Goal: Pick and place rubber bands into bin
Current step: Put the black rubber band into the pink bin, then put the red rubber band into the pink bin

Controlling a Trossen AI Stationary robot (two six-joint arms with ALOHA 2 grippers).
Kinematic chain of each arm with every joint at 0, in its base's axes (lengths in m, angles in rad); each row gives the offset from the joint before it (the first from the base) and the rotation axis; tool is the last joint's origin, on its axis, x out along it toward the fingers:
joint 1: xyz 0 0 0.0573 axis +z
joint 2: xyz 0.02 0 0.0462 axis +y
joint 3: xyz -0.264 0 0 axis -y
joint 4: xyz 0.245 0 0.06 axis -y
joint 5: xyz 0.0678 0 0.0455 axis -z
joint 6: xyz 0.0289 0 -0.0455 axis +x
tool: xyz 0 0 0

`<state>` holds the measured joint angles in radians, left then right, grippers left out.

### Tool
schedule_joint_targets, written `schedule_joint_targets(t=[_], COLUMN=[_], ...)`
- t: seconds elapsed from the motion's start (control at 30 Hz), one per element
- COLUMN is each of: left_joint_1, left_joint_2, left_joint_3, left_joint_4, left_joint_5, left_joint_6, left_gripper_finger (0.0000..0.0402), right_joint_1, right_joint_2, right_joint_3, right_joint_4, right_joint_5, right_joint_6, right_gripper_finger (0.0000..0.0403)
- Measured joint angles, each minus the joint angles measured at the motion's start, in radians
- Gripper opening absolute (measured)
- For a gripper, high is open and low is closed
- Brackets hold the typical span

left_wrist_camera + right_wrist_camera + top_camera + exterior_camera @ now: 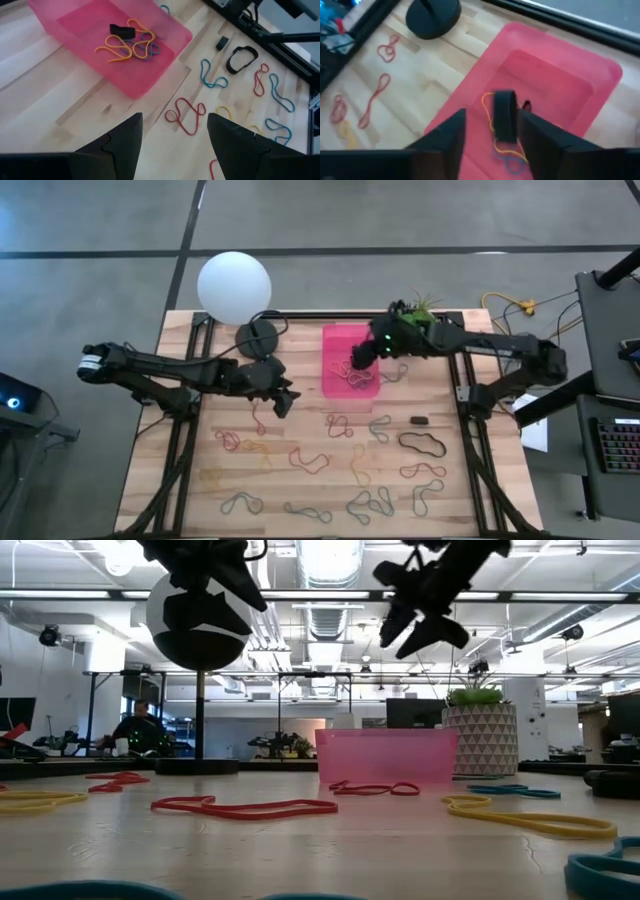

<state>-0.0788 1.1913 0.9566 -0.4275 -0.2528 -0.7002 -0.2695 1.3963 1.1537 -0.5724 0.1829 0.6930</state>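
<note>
The pink bin (335, 340) stands at the table's far middle. On its floor lie a black rubber band (122, 30), a yellow one (120, 50) and a blue one (151, 50). My right gripper (492, 114) hangs open above the bin (560, 85), and the black band (504, 116) shows between its fingers in its wrist view. My left gripper (175, 120) is open and holds nothing. It hovers left of the bin, over a red band (185, 114). Many more bands (345, 425) lie flat on the near half of the table.
A white globe lamp (234, 287) with a black round base (258, 337) stands at the far left, and a potted plant (420, 308) sits right of the bin. A small black block (418, 421) and a thick black loop (425, 444) lie to the right. A person (140, 728) sits far behind.
</note>
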Motion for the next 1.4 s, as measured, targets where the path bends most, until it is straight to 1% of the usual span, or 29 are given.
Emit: schedule_joint_targets(t=[0.13,0.23,0.33,0.4,0.47,0.53,0.6,0.67,0.77,0.83,0.93,1.0,1.07,1.13,1.17,1.2,1.27,1.33,1.4], left_joint_1=[0.0,0.0,0.0,0.0,0.0,0.0,0.0,0.001,-0.001,-0.026,-0.079,-0.101,-0.127,-0.162,-0.178,-0.191,-0.195,-0.176,-0.165], left_joint_2=[-0.01,-0.012,-0.012,-0.012,-0.012,-0.012,-0.012,-0.001,0.027,0.039,0.022,0.007,-0.001,-0.001,-0.001,-0.001,0.006,0.015,0.016], left_joint_3=[0.0,-0.001,-0.002,-0.006,-0.009,-0.011,-0.017,-0.024,-0.036,-0.036,-0.036,-0.038,-0.044,-0.05,-0.056,-0.067,-0.105,-0.142,-0.173], left_joint_4=[0.0,-0.001,0.0,-0.001,-0.001,0.0,-0.002,0.001,-0.053,-0.078,-0.122,-0.175,-0.271,-0.394,-0.462,-0.521,-0.57,-0.57,-0.553], left_joint_5=[0.0,0.0,-0.001,-0.001,0.0,0.007,0.017,0.063,0.146,0.177,0.17,0.166,0.163,0.187,0.212,0.236,0.257,0.242,0.207], left_joint_6=[0.0,0.0,0.011,0.03,0.049,0.062,0.08,0.125,0.204,0.257,0.319,0.422,0.507,0.523,0.505,0.456,0.282,0.001,-0.336], left_gripper_finger=[0.0208,0.0208,0.0208,0.0208,0.0208,0.0208,0.0208,0.0208,0.0208,0.0208,0.0208,0.0208,0.0208,0.0208,0.0208,0.0208,0.0208,0.0208,0.0208], right_joint_1=[-0.027,-0.02,0.023,0.073,0.138,0.214,0.286,0.344,0.415,0.451,0.486,0.495,0.494,0.494,0.494,0.494,0.494,0.494,0.494], right_joint_2=[0.07,0.086,0.076,0.054,0.015,-0.027,-0.076,-0.124,-0.179,-0.207,-0.222,-0.215,-0.201,-0.179,-0.167,-0.155,-0.131,-0.106,-0.085], right_joint_3=[0.127,0.214,0.247,0.235,0.19,0.124,0.05,-0.02,-0.107,-0.15,-0.192,-0.211,-0.223,-0.227,-0.227,-0.226,-0.224,-0.221,-0.218], right_joint_4=[-0.139,-0.278,-0.433,-0.553,-0.652,-0.706,-0.703,-0.678,-0.613,-0.558,-0.508,-0.486,-0.474,-0.467,-0.463,-0.463,-0.463,-0.463,-0.463], right_joint_5=[0.0,0.028,0.029,0.027,0.025,0.013,-0.023,-0.055,-0.051,-0.038,0.003,0.029,0.03,0.029,0.029,0.029,0.029,0.029,0.03], right_joint_6=[-0.08,-0.167,-0.236,-0.245,-0.22,-0.141,-0.029,0.091,0.244,0.304,0.329,0.299,0.244,0.192,0.173,0.164,0.164,0.183,0.215], right_gripper_finger=[0.0238,0.0268,0.0281,0.0282,0.0278,0.0271,0.0264,0.0257,0.0249,0.0247,0.0248,0.0251,0.0253,0.0256,0.0257,0.0258,0.026,0.026,0.026])
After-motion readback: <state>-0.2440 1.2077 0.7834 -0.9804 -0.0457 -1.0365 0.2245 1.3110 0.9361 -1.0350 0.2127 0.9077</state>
